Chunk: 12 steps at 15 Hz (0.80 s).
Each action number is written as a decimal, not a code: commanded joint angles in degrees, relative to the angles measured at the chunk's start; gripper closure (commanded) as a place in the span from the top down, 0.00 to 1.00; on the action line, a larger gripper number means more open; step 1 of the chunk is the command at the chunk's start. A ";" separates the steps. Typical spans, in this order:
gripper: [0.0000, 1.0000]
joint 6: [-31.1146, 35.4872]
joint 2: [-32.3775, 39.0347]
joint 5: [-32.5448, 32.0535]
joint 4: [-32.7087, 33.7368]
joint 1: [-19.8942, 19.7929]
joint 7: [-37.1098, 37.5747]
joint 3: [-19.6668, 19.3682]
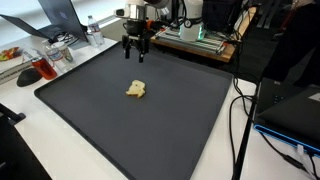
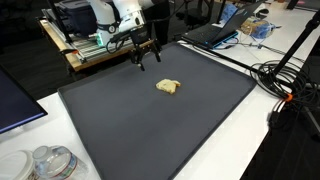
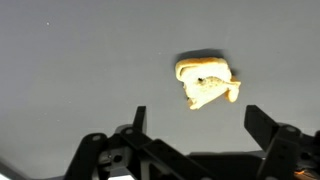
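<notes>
Wrist view showing gripper (image 3: 195,120) with jaws spread wide, holding nothing. Pale yellow lump (image 3: 207,82) lying on dark mat (image 3: 60,70) just beyond fingertips, slightly right of centre line. In both exterior views, gripper (image 1: 136,52) (image 2: 148,58) hovering over far edge of mat (image 1: 190,115), with lump (image 1: 136,90) (image 2: 168,87) resting alone near mat middle, well apart from it. You are looking to be in approach stage, nothing touched yet. Next move is calling for travel toward lump, centring jaws over it, then straight descent before closing.
</notes>
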 commanded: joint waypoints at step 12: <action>1.00 10.72 1.75 -2.62 -7.37 18.27 14.71 -3.81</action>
